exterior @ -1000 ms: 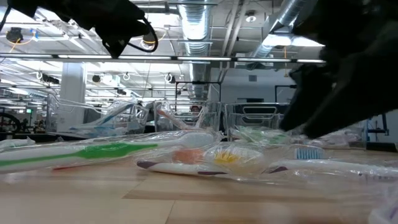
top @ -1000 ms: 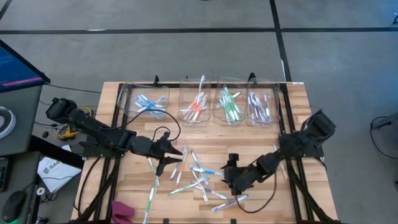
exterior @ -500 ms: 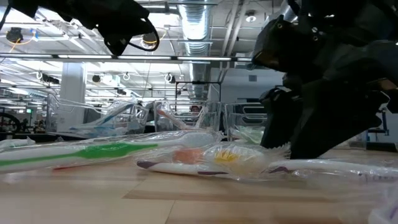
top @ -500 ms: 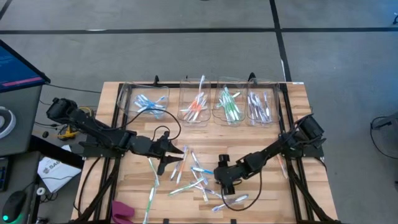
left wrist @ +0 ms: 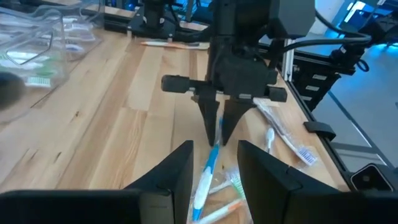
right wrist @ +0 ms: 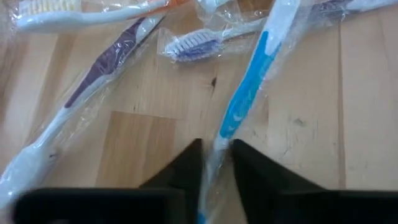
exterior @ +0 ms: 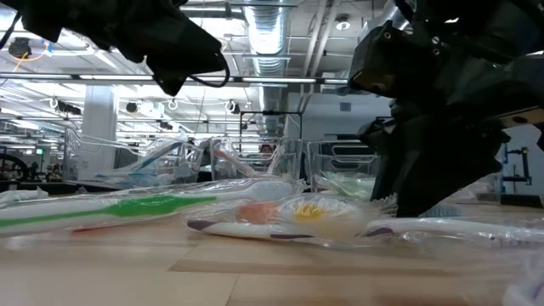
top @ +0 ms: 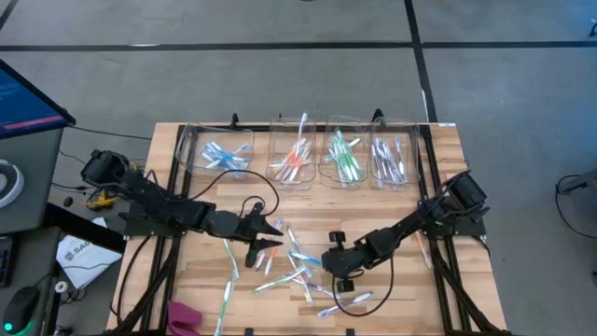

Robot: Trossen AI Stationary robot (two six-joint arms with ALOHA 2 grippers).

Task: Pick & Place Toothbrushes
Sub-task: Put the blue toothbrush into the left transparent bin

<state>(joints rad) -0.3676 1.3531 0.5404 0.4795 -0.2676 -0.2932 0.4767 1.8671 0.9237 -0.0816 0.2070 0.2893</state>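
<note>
From above, you see the wooden table (top: 187,140) with four clear bins (top: 298,154) in a row along its far edge, each holding sorted toothbrushes. A loose pile of toothbrushes (top: 297,271) lies on the near middle of the table. Your right gripper (top: 334,269) is down at the right edge of that pile. Your left gripper (top: 270,235) sits at the pile's left side, fingers pointing toward it. Two more brushes lie apart to the near left, beside a pink object (top: 184,315) at the near edge.

From table height, wrapped toothbrushes lie across the boards: a green-handled toothbrush (exterior: 127,208) on the left, orange and yellow ones in the middle. A dark arm stands down on the right among them; another hangs raised at the upper left.

Through the left wrist camera, your left gripper (left wrist: 213,177) has its fingers parted with nothing between them, hovering above the table. Just ahead, the right gripper (left wrist: 217,127) points down at a tilt with its tips drawn close on a blue-handled toothbrush (left wrist: 206,180).

Through the right wrist camera, your right gripper (right wrist: 214,163) has its fingers nearly together, pinching the clear wrapper end of the blue-handled toothbrush (right wrist: 245,93). A purple-handled toothbrush (right wrist: 102,65) lies beside it on the wood.
</note>
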